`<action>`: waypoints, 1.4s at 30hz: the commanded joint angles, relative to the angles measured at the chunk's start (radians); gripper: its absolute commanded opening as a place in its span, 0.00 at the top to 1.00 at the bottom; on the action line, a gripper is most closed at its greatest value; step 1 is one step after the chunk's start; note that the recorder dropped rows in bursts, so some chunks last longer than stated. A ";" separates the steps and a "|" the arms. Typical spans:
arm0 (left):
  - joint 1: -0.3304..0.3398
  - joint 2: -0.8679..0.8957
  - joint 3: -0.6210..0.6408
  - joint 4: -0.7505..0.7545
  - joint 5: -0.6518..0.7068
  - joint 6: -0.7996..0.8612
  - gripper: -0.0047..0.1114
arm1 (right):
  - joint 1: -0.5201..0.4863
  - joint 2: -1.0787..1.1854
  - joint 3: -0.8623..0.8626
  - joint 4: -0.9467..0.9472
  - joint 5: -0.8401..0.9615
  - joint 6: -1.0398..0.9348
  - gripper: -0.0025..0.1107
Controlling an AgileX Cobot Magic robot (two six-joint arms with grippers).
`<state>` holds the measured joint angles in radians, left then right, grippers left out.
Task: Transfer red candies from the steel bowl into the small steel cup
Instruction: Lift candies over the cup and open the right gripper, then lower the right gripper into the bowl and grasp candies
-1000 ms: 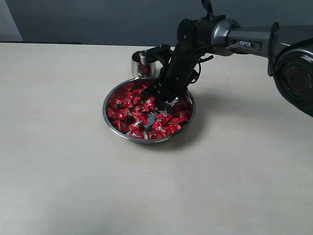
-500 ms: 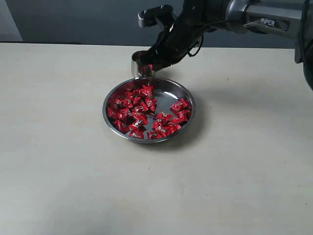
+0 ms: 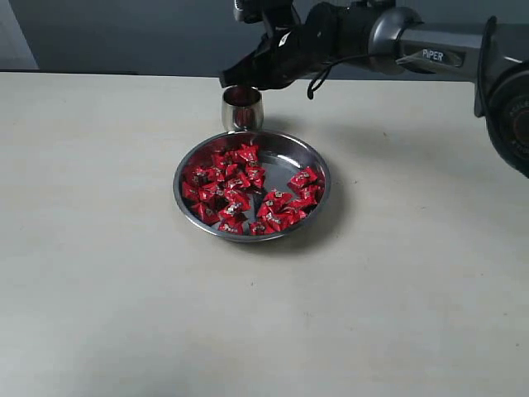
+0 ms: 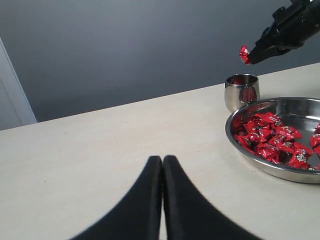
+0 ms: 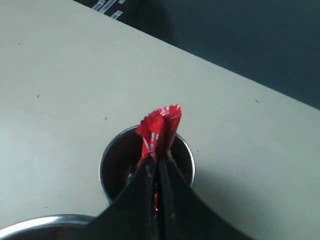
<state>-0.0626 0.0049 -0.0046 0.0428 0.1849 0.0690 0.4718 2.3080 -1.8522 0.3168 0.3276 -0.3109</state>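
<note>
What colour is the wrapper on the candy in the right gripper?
Shiny red candy with a tiny pale mark, best in the right wrist view.

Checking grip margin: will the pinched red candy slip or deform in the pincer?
Likely light: the right pincer holds the red candy by its tips alone. The crinkled wrapper probably flexes. Its shiny film looks slick, so slipping seems possible.

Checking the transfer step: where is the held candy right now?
The candy is pinched in the right gripper, in the air just above the cup, which stands just behind the bowl in the exterior view.
</note>
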 commanded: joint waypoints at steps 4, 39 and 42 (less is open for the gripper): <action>0.001 -0.005 0.005 0.000 -0.005 -0.002 0.94 | -0.006 0.038 -0.077 0.067 0.012 0.001 0.97; 0.001 -0.005 0.005 0.000 -0.005 -0.002 0.94 | -0.016 0.076 -0.119 0.076 0.688 0.024 0.65; 0.001 -0.005 0.005 0.000 -0.005 -0.002 0.94 | -0.007 0.093 -0.119 0.076 0.688 0.024 0.65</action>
<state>-0.0626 0.0049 -0.0046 0.0428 0.1849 0.0690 0.4575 2.3897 -1.9667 0.4007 1.0086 -0.2765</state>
